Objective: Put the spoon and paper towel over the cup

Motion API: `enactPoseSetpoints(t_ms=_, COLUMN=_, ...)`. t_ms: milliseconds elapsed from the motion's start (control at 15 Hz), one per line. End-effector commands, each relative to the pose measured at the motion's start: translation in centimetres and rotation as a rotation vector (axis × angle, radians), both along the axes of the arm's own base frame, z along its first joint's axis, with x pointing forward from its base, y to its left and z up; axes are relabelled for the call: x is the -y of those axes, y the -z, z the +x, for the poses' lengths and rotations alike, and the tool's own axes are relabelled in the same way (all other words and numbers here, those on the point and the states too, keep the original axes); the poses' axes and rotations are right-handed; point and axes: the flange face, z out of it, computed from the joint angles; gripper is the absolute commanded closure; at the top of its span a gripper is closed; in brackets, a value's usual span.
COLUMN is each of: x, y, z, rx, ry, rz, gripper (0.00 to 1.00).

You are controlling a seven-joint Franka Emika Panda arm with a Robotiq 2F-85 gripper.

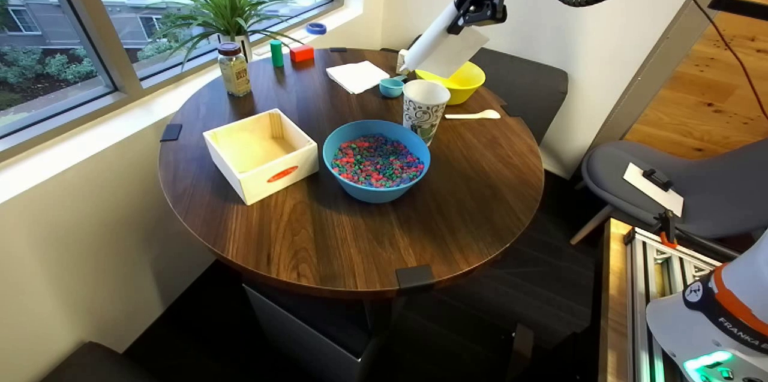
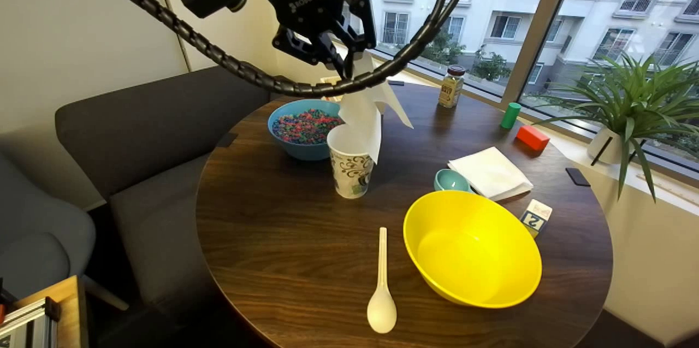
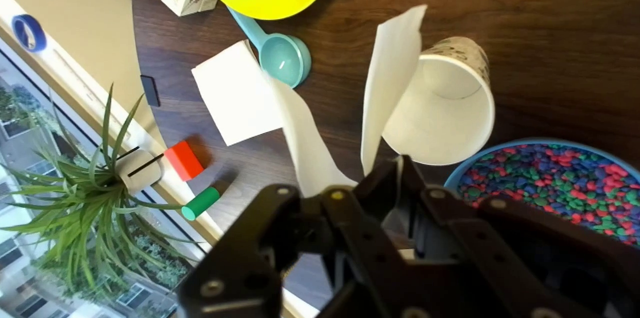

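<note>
Over the table (image 2: 273,239) we've got the gripper (image 2: 349,70) pinching the towel (image 2: 361,116), right by the upright cup (image 2: 349,176). Looks like the towel step, so next we'd centre it over the cup and let go; the spoon (image 2: 382,288) lies nearby, probably for after

Free tabletop (image 2: 295,260) — yellow bowl (image 2: 475,260) past spoon (image 2: 381,300).

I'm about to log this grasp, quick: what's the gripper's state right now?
Gripper: closed, holding the white paper towel.
</note>
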Motion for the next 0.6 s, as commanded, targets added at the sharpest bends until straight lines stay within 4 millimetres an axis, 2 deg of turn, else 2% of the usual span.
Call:
enactPoseSetpoints(t_ms=0, x=-1.1, y=1.4, z=1.2, rx=-0.010, ry=-0.003, rz=-0.031, gripper=0.99)
enactPoseSetpoints(t_ms=533, x=-4.1, y=2.6, z=0.9, rx=-0.023, ry=-0.007, rz=-0.080, gripper=0.99)
